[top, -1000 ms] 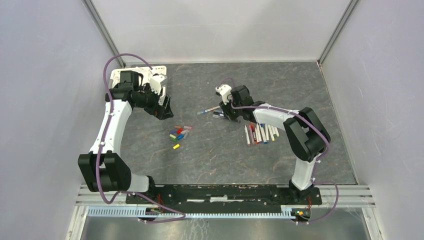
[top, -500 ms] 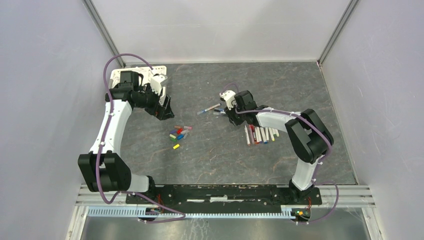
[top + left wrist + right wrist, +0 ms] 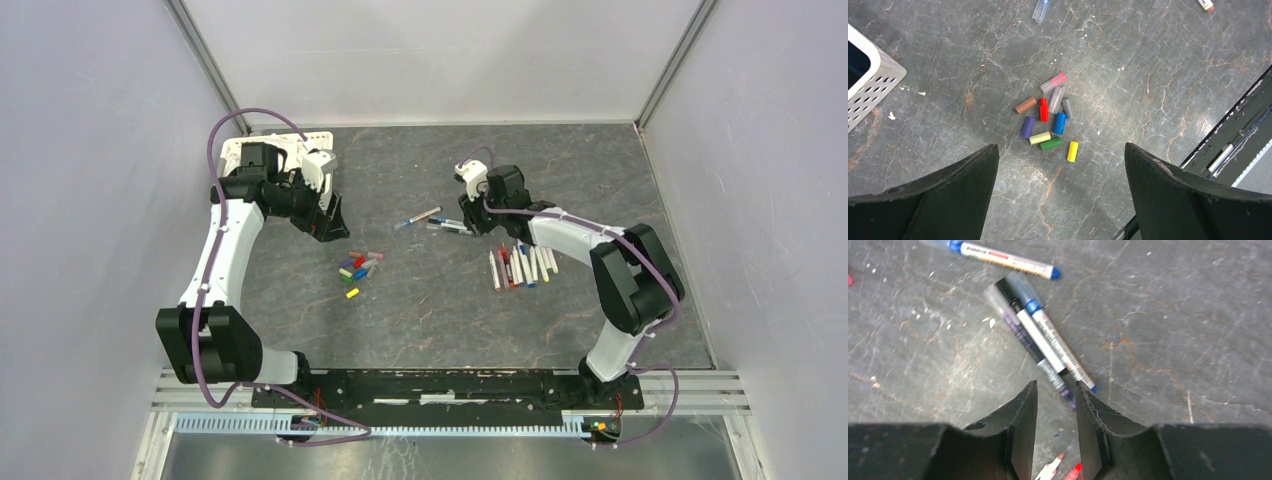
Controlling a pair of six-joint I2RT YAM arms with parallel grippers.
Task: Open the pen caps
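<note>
Several loose pen caps [image 3: 360, 266] lie in a small coloured cluster on the dark table; the left wrist view [image 3: 1048, 122] shows them as red, blue, purple, green, yellow, brown and grey. My left gripper [image 3: 328, 224] hangs just up-left of them, its jaws wide open and empty [image 3: 1060, 147]. Three capped pens [image 3: 1040, 340] lie side by side, with a blue-ended pen [image 3: 1003, 260] beyond them. My right gripper [image 3: 472, 218] sits just over their near ends, its jaws a narrow gap apart with nothing between them [image 3: 1056, 385]. A row of uncapped pens [image 3: 522, 266] lies nearer.
A white perforated basket [image 3: 238, 150] stands at the back left behind the left gripper; its corner shows in the left wrist view [image 3: 878, 75]. Grey walls close in the table on three sides. The black arm rail [image 3: 440, 385] runs along the near edge.
My right gripper has moved slightly right and farther back, still over the near ends of the capped pens, which stay on the table. The left arm has not moved.
</note>
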